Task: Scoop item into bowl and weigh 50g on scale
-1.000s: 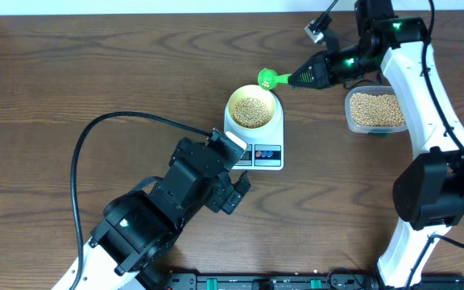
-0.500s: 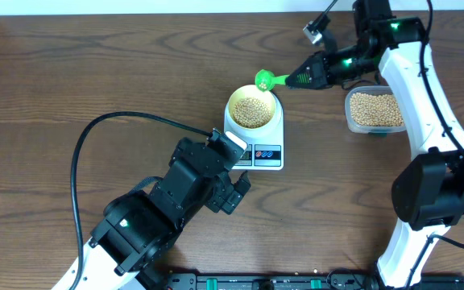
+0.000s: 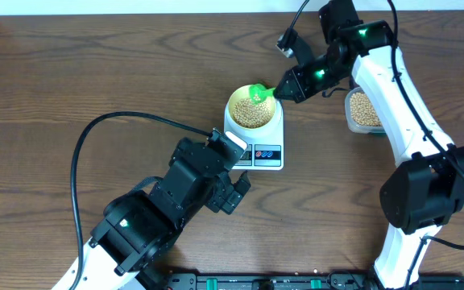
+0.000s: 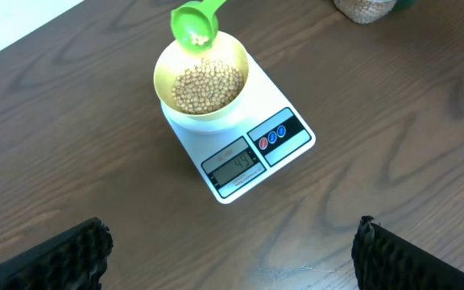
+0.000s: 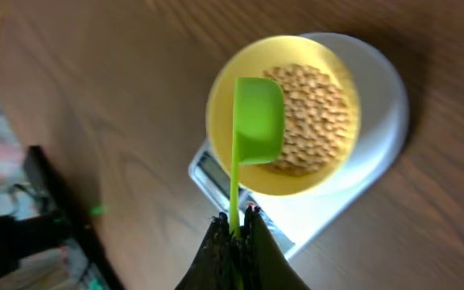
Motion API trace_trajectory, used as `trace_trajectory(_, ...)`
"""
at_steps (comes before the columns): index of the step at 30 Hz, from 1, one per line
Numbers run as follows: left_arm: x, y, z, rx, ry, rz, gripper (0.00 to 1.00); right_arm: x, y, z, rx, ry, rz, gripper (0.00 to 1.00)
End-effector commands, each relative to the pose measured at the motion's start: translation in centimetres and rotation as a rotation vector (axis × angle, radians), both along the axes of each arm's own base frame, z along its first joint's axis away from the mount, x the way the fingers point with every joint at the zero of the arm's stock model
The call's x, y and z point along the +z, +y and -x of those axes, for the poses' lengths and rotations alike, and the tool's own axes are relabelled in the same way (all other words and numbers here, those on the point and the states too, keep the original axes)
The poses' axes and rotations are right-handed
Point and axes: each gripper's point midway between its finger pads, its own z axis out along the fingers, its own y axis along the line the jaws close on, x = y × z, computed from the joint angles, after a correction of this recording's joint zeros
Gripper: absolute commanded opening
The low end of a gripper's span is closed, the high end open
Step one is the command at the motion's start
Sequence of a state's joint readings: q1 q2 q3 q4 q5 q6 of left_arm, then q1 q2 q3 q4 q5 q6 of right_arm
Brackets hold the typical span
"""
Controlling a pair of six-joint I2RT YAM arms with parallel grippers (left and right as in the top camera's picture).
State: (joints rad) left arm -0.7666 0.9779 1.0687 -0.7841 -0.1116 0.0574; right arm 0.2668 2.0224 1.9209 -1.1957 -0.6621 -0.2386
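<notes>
Green scoop (image 3: 258,92), handle pinched tight in R gripper (image 3: 287,85), tilts over beans (image 3: 253,114) in bowl (image 3: 231,110) on scale (image 3: 274,159). L gripper (image 4: 230,229) spread wide, empty. Pouring step, prob. near target. Next: trickle slowly, watch display (image 4: 236,167).

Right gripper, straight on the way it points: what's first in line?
Likely the near rim of the bowl; the green scoop in the right gripper hangs over the beans. Height unclear, so it might pass above.
</notes>
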Motion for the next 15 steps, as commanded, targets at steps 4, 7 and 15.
trace_trajectory(4,1.4,0.1,-0.3,0.004,-0.037,0.010,0.98,-1.4,-1.4,0.1,0.058,-0.080,0.163,0.01)
trace_trajectory(7,1.4,0.1,-0.3,0.004,-0.037,0.010,0.98,-1.7,-1.3,0.3,0.077,-0.090,0.195,0.01)
trace_trajectory(15,1.4,0.1,-0.3,0.004,-0.037,0.010,0.98,-2.1,-0.5,0.9,0.129,-0.119,0.243,0.01)
